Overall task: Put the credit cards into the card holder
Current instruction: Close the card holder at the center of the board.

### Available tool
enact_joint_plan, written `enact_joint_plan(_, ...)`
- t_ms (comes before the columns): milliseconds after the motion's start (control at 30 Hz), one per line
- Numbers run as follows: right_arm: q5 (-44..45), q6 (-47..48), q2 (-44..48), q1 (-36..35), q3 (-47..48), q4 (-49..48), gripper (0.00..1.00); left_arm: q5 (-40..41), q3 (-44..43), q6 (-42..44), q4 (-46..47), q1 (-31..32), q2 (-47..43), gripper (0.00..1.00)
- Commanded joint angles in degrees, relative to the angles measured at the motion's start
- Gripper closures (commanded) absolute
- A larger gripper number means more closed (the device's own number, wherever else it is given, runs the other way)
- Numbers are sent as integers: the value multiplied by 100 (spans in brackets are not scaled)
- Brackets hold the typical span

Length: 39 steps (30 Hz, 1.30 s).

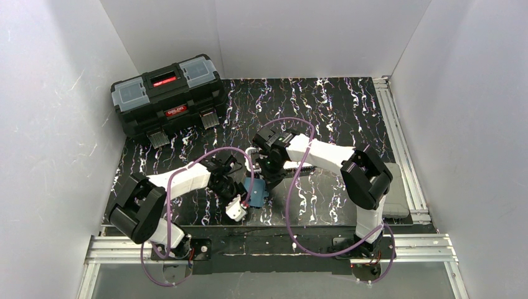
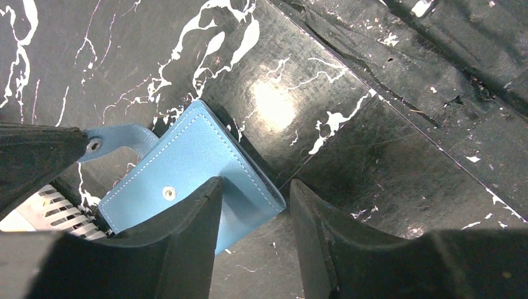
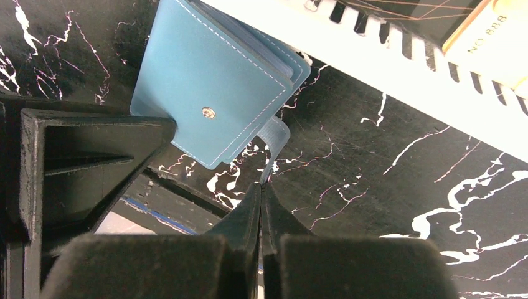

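Left gripper point(image 2: 255, 190), nearest the lens in its wrist view: jaws apart, straddling the near corner of the card holder point(image 2: 193, 165), nothing clamped. Card holder: teal, unsnapped but folded shut, flat on the marbled table point(image 2: 373, 143), with its snap tab point(image 2: 121, 136) out at 10 o'clock. Right gripper point(image 3: 261, 193) — pinched tight on that tab. White mesh basket point(image 3: 398, 59): at 1 o'clock of the holder in the right wrist view, just beside it; a pale card point(image 3: 489, 34) lay inside, others not made out. Step judged: opening the holder — no card loaded. The next move calls for one arm anchoring the holder while the other swings the cover open.
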State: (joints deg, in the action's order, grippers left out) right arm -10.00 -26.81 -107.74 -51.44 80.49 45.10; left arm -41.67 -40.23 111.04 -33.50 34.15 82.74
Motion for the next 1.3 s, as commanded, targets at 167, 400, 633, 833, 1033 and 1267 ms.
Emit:
enact_joint_plan(167, -32, 79, 163, 147, -89, -4, 99, 77, -357, -481, -392, -68, -704, 25)
enact_joint_plan(400, -136, 172, 138, 152, 62, 24, 99, 147, -416, 670, -820, -804, -436, 26)
enact_joint_plan(633, -31, 255, 121, 152, 158, 112, 99, -665, -102, 1912, -321, -941, -72, 45)
enact_joint_plan(833, -18, 359, 116, 160, 112, 84, 99, -821, -218, 2249, -417, -745, 232, 58)
enact_joint_plan(1033, -148, 364, 164, 186, 65, -36, 99, -722, -271, 2312, -480, -598, 491, 59)
enact_joint_plan(1267, -603, 352, 108, 213, 109, -283, 99, -652, -392, 2227, -536, -451, 691, 60)
